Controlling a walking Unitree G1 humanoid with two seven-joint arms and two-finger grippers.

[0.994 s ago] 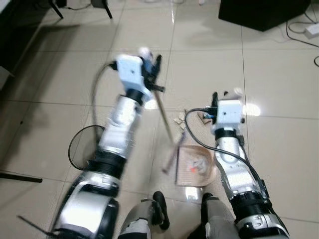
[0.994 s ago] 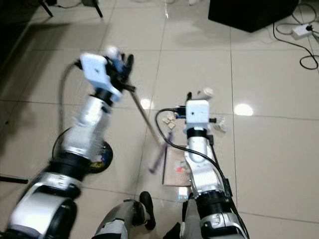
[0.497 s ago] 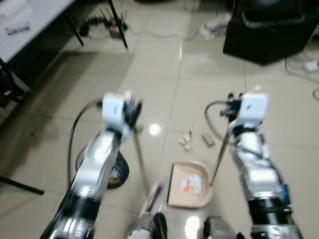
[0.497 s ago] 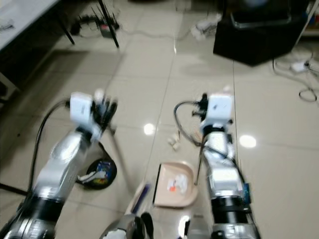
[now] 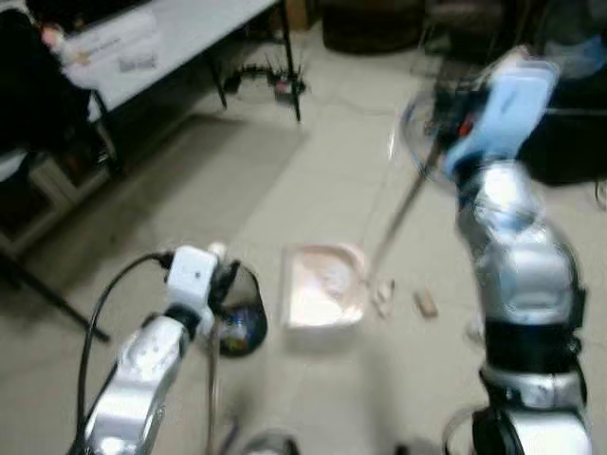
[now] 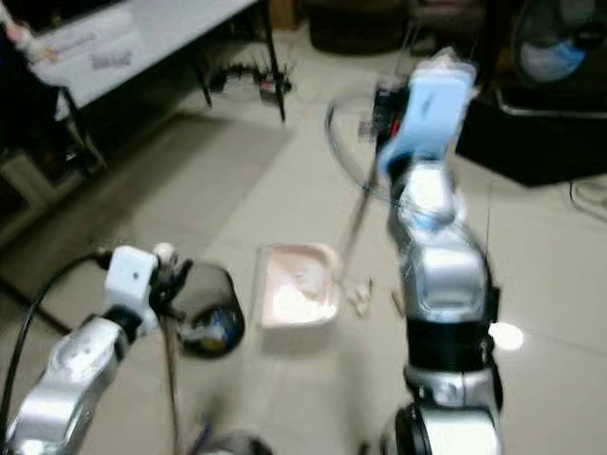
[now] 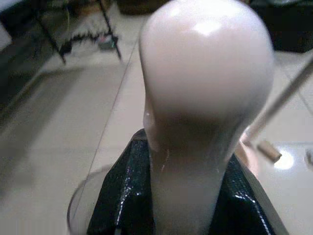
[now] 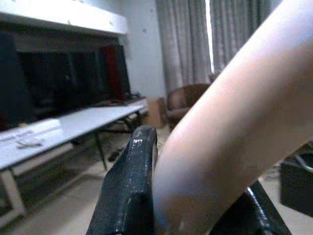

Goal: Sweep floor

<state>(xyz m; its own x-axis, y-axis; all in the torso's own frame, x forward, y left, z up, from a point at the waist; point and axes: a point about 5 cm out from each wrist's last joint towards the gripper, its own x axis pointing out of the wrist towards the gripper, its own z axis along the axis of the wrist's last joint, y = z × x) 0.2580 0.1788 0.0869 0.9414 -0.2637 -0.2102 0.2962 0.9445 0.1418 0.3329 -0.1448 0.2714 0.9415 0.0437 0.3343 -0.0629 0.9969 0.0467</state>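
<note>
The left gripper [image 7: 188, 196] is clamped on the broom handle [image 7: 205, 98], whose rounded pale tip fills the left wrist view; the head views add its thin shaft [image 5: 211, 379] running down to the floor; the right gripper [image 8: 195, 196] grips the dustpan handle [image 8: 234, 137] (raised high), its pole slanting down to the pink dustpan [image 5: 322, 284] above the glossy tiled floor [image 5: 313, 171], scraps [image 5: 425, 303] just beside it; a white table [image 5: 180, 33] stands behind

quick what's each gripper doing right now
Left gripper: shut on the broom handle.
Right gripper: shut on the dustpan handle.
</note>
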